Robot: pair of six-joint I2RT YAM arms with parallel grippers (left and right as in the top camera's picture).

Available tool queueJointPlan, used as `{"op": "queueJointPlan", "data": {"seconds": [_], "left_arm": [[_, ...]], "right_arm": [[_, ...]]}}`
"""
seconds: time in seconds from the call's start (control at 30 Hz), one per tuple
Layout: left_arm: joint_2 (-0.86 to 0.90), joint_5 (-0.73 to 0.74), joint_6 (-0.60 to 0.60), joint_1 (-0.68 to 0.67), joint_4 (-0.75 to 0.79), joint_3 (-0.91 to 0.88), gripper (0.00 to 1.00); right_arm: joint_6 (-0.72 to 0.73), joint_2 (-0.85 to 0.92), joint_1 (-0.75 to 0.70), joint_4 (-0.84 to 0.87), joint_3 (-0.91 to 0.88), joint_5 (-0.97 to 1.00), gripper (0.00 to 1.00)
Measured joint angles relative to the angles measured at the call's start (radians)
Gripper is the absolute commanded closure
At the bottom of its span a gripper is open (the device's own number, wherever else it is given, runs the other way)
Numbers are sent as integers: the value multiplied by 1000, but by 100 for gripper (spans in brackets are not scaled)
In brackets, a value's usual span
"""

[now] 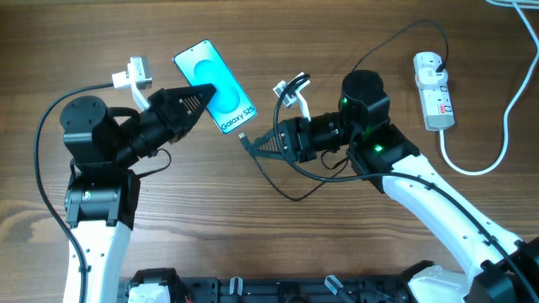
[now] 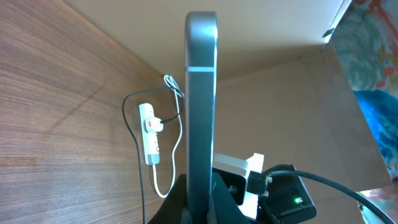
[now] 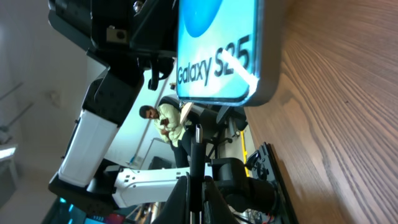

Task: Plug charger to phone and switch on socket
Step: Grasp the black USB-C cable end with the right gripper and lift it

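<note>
Overhead: left gripper [image 1: 205,93] clamped on phone [image 1: 226,103], upper centre-left of frame. Phone's long axis runs upper left to lower right, w/ "Galaxy S25" end aimed at right gripper [image 1: 253,146]. Right gripper pinched on charger [image 1: 243,139] plug tip, just beside that end, small gap afaict. Socket [image 1: 433,90] far upper right, well apart, nearer right gripper.

Left wrist: phone edge-on, upright mid-frame, gripped at frame bottom; socket to its left.

Right wrist: plug tip points up at frame centre, phone's bottom edge just above and slightly right. Port itself not visible. Next move prob. a short push along phone's axis.
</note>
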Motion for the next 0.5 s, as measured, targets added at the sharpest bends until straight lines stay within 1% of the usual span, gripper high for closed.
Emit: {"op": "queueJointPlan", "data": {"seconds": [0.33, 0.5], "left_arm": [[0, 45, 5, 0, 15, 0, 96], [0, 83, 69, 12, 21, 0, 96]], "right_arm": [[38, 0, 0, 37, 0, 26, 96], [53, 0, 0, 53, 0, -6, 96]]}}
